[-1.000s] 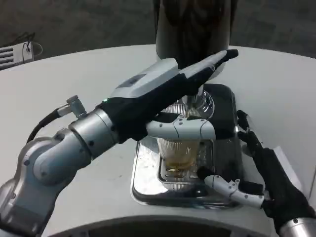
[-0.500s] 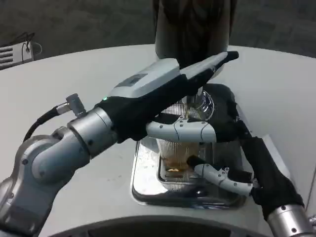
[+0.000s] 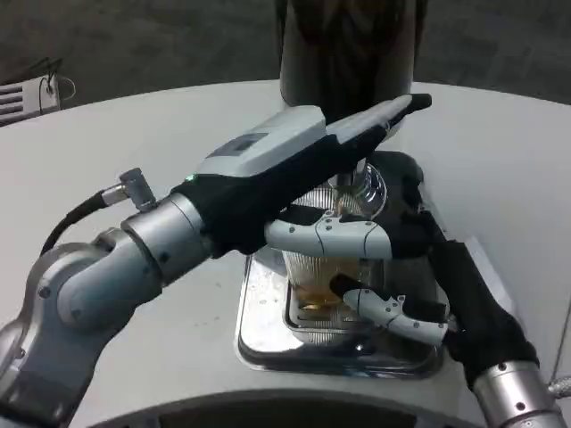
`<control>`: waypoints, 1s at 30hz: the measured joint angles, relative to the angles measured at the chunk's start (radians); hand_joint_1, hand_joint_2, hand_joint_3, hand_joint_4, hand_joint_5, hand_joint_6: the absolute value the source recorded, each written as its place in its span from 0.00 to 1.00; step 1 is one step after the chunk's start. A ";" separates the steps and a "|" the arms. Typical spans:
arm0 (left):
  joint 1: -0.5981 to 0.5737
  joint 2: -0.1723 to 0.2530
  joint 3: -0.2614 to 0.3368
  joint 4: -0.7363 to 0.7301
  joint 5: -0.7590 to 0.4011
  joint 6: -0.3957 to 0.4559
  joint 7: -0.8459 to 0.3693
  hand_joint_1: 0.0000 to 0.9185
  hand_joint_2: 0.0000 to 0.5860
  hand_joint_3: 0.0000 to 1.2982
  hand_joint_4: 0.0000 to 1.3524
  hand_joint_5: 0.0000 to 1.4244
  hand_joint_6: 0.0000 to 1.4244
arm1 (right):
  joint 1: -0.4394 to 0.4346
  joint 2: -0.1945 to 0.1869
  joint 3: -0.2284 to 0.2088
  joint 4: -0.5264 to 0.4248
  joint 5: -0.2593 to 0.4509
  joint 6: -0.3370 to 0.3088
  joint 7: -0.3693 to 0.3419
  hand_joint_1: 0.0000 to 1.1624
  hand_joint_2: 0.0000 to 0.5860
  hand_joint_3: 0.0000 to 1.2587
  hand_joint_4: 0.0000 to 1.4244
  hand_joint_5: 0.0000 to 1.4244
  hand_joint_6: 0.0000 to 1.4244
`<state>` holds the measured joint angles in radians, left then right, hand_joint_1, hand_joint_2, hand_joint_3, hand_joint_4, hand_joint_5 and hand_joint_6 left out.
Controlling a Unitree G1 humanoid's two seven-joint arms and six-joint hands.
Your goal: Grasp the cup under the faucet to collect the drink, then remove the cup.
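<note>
Filling step: my left hand reaches over cup, fingers toward faucet. My right hand wraps fingers around cup on drip tray. Amber drink low. Next, likely: wait, lift clear.

Both robot hands around ribbed cup

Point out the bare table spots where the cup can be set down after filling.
Bare table lies left of the drip tray, beyond the left forearm, and right of the dispenser, above the right hand. The tray is crowded: the cup stands there between both hands, the left hand reaching over it.
</note>
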<state>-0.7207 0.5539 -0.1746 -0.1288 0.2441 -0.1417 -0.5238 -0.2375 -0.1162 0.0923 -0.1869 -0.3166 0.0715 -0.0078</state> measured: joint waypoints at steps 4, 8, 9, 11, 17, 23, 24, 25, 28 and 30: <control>0.000 0.001 0.001 -0.001 0.002 0.000 0.000 0.00 0.06 0.01 0.00 0.01 0.10 | -0.008 0.004 0.005 0.021 0.003 -0.001 -0.002 0.70 0.36 0.00 0.00 0.05 0.07; 0.001 0.001 0.013 -0.004 -0.001 0.001 0.000 0.00 0.09 0.02 0.00 0.02 0.10 | -0.017 0.007 0.007 0.028 0.009 -0.003 -0.003 0.70 0.37 0.00 0.00 0.05 0.07; 0.004 0.001 0.019 -0.007 -0.002 0.002 0.000 0.00 0.09 0.02 0.00 0.02 0.10 | -0.020 0.007 0.007 0.030 0.011 -0.005 -0.003 0.70 0.37 0.00 0.00 0.05 0.07; 0.012 0.001 0.031 -0.012 -0.004 0.002 0.000 0.00 0.11 0.02 0.00 0.03 0.10 | -0.025 0.007 0.006 0.034 0.013 -0.008 -0.003 0.70 0.37 0.00 0.00 0.05 0.07; 0.053 -0.006 0.073 -0.040 -0.018 0.002 0.013 0.00 0.11 0.03 0.00 0.03 0.11 | -0.026 0.006 0.003 0.043 0.019 -0.013 -0.005 0.70 0.37 0.00 0.00 0.05 0.07; 0.112 -0.026 0.124 -0.075 -0.045 -0.003 0.053 0.00 0.12 0.04 0.00 0.04 0.12 | -0.029 0.007 0.004 0.056 0.025 -0.017 -0.006 0.70 0.37 0.00 0.00 0.05 0.07; 0.118 -0.027 0.129 -0.080 -0.047 -0.006 0.059 0.00 0.12 0.04 0.00 0.04 0.12 | -0.030 0.006 0.004 0.056 0.025 -0.017 -0.006 0.70 0.37 0.00 0.00 0.05 0.07; 0.125 -0.030 0.135 -0.086 -0.049 -0.010 0.064 0.00 0.12 0.04 0.00 0.04 0.12 | -0.030 0.006 0.004 0.056 0.025 -0.017 -0.006 0.70 0.37 0.00 0.00 0.05 0.07; 0.142 -0.038 0.159 -0.104 -0.065 -0.019 0.083 0.00 0.12 0.04 0.00 0.05 0.13 | -0.030 0.006 0.004 0.056 0.025 -0.017 -0.006 0.69 0.37 0.00 0.00 0.05 0.07; 0.152 -0.039 0.169 -0.118 -0.077 -0.019 0.089 0.00 0.12 0.04 0.00 0.05 0.13 | -0.030 0.006 0.004 0.056 0.025 -0.017 -0.006 0.69 0.37 0.00 0.00 0.05 0.07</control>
<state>-0.5683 0.5144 -0.0055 -0.2467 0.1674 -0.1609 -0.4353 -0.2672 -0.1102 0.0964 -0.1306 -0.2918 0.0547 -0.0135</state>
